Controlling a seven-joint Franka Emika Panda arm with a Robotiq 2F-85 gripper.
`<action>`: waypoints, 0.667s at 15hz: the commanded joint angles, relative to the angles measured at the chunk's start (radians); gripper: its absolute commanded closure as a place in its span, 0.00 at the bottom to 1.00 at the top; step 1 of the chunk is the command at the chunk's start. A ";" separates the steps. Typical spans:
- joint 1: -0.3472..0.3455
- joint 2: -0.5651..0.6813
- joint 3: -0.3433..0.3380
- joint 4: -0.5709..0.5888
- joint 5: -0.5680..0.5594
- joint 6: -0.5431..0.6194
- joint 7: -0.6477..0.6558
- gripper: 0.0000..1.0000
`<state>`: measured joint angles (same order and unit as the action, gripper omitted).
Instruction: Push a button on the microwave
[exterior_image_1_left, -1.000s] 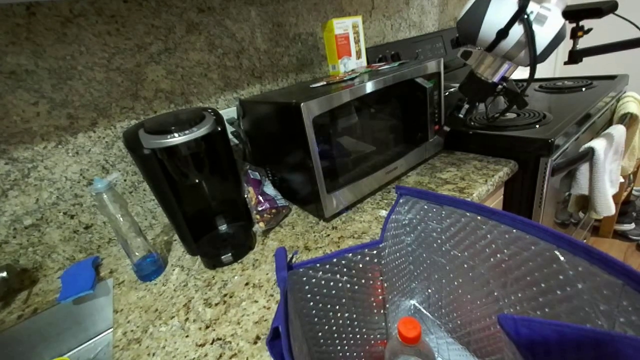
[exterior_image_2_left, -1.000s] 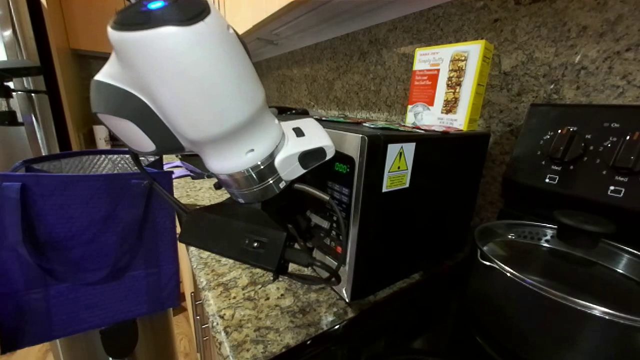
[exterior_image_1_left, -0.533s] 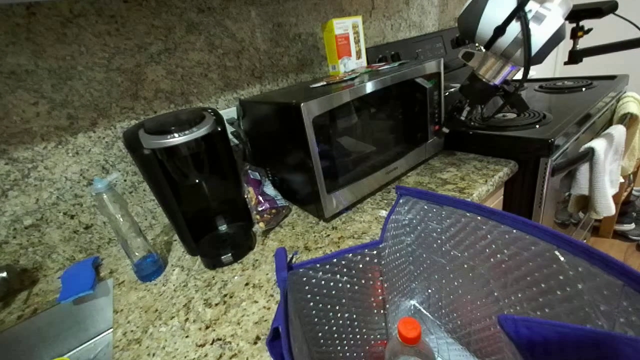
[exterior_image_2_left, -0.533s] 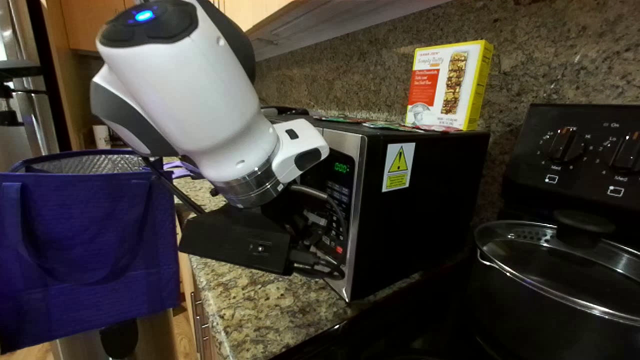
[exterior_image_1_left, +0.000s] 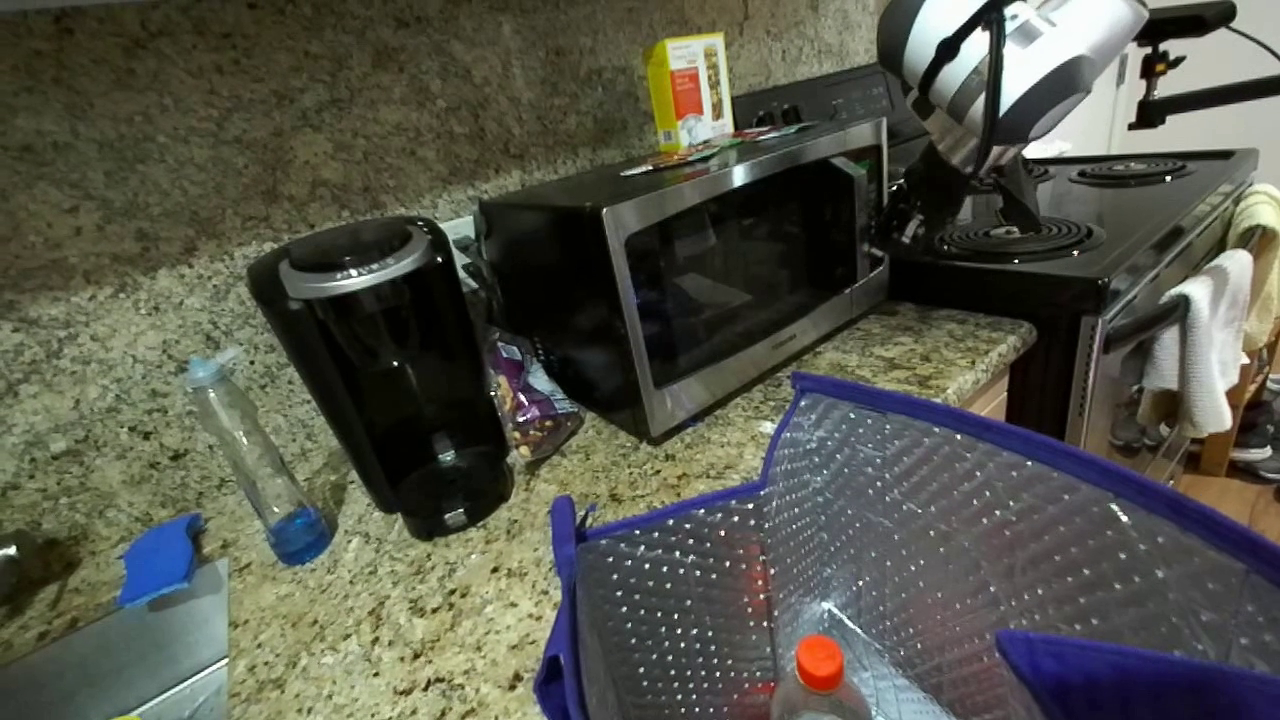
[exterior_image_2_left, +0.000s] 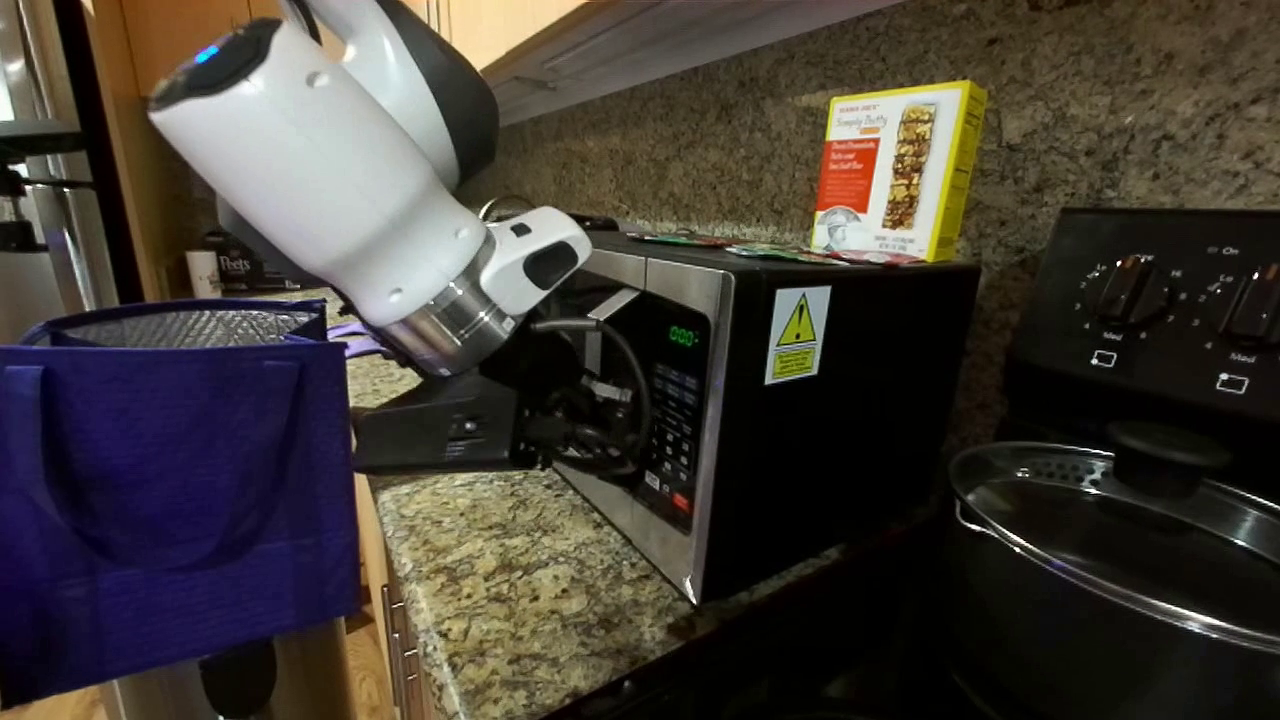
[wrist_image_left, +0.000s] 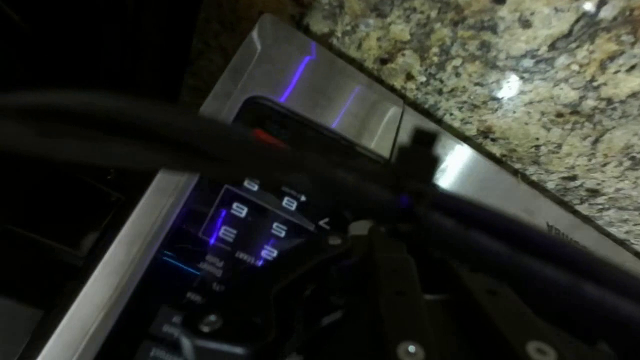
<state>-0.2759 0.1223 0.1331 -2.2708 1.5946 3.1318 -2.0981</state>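
The microwave (exterior_image_1_left: 740, 270) is a wide steel and black oven on the counter, in both exterior views (exterior_image_2_left: 840, 420). Its control panel has a green display (exterior_image_2_left: 684, 336), number keys and a red button (exterior_image_2_left: 681, 501). The display looks like zeros. In the wrist view the panel's keys (wrist_image_left: 279, 229) and red button (wrist_image_left: 270, 137) show past a dark blurred cable. My gripper (exterior_image_2_left: 590, 420) is black and in front of the panel, close to the keypad. In the wrist view its fingers (wrist_image_left: 362, 229) are very dark. Whether they touch a key or are apart cannot be told.
A black coffee maker (exterior_image_1_left: 390, 380) and a bottle with blue liquid (exterior_image_1_left: 260, 470) stand on the counter. A purple insulated bag (exterior_image_1_left: 900, 500) is before the microwave. A yellow box (exterior_image_2_left: 895, 170) is on the microwave's top. The stove (exterior_image_1_left: 1120, 230) bears a lidded pot (exterior_image_2_left: 1110, 580).
My wrist has tilted and shifted left and slightly up in an exterior view. More of the keypad and the red button now show there. The display looks the same.
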 joint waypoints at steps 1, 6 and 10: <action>0.014 0.014 -0.001 0.067 0.099 0.131 -0.087 0.95; 0.004 0.119 -0.029 0.077 0.061 0.323 0.006 0.95; 0.014 0.215 -0.009 0.071 0.122 0.328 -0.005 0.95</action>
<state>-0.2713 0.2677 0.0998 -2.2157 1.6617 3.4143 -2.1029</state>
